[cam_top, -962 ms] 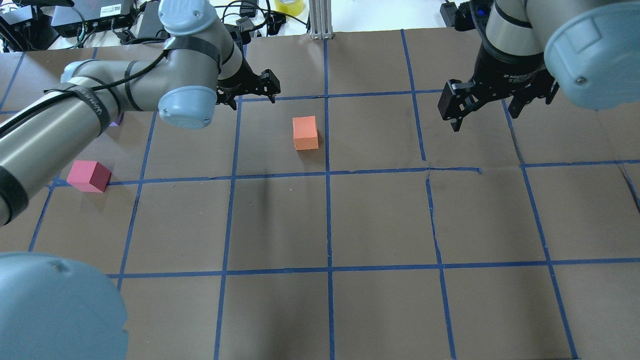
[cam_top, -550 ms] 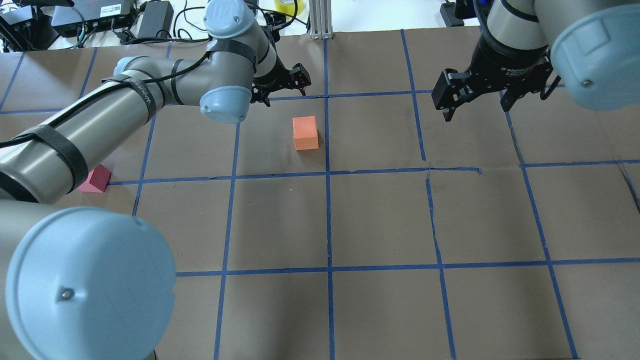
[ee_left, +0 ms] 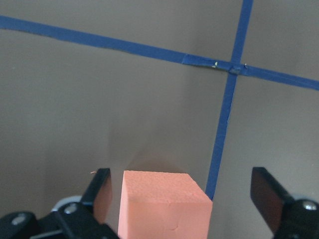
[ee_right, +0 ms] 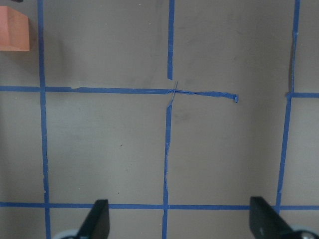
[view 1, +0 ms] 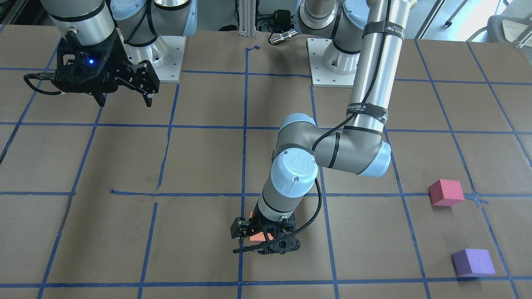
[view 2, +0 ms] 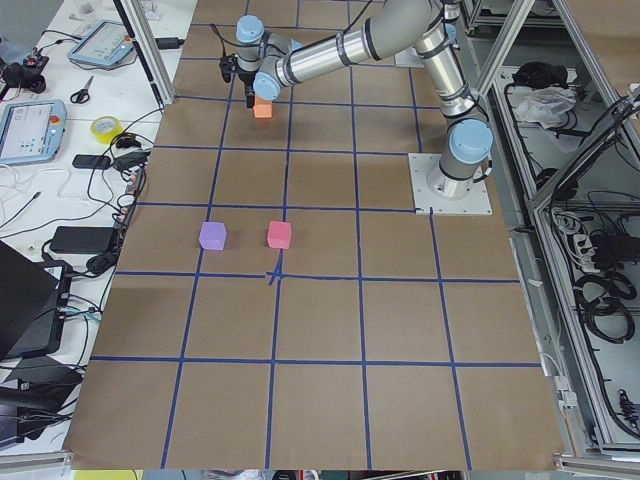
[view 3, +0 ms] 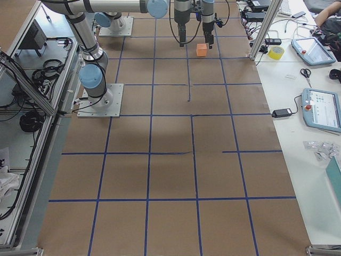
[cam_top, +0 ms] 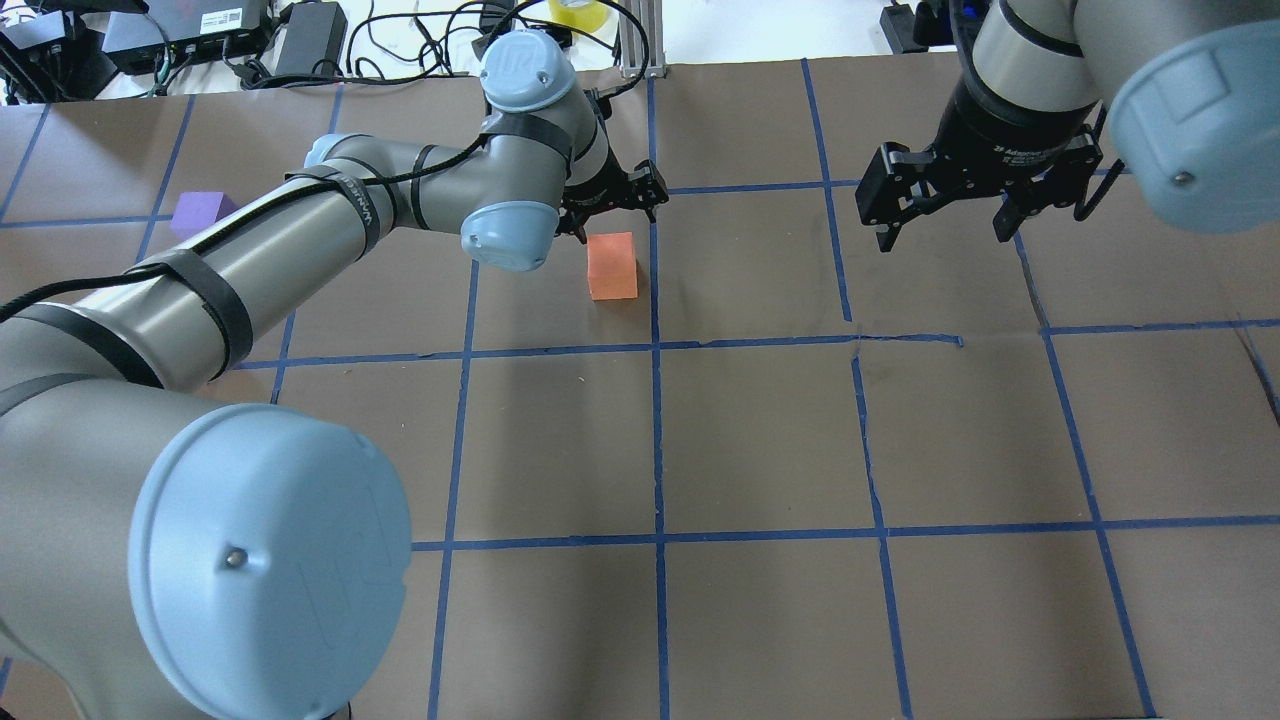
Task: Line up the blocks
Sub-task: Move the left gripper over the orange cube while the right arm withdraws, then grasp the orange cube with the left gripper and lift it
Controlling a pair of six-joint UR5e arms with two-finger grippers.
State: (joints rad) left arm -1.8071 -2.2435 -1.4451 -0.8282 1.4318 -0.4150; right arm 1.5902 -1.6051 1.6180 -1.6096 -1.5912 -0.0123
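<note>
The orange block [cam_top: 612, 265] sits on the brown table near the centre far grid line. My left gripper [cam_top: 615, 222] is open and hovers just over it. In the left wrist view the orange block [ee_left: 164, 204] lies between the spread fingers [ee_left: 99, 191], nearer the left one. In the front view the left gripper [view 1: 262, 238] covers most of the orange block [view 1: 258, 236]. The pinkish-red block [view 1: 446, 192] and the purple block [view 1: 473, 262] lie apart on my left side. The purple block [cam_top: 200, 212] shows overhead; my arm hides the pinkish-red one there. My right gripper [cam_top: 940, 235] is open and empty, held high.
Blue tape lines form a grid on the brown table cover [cam_top: 760, 440]. Cables, electronics and a yellow tape roll [cam_top: 578, 12] lie past the far edge. An aluminium post [cam_top: 640, 40] stands at the far middle edge.
My left arm swung right, bringing its open gripper from the left grid cell to over the orange block. It uncovered the purple block and hid the pinkish-red one. My right gripper shifted slightly left.
</note>
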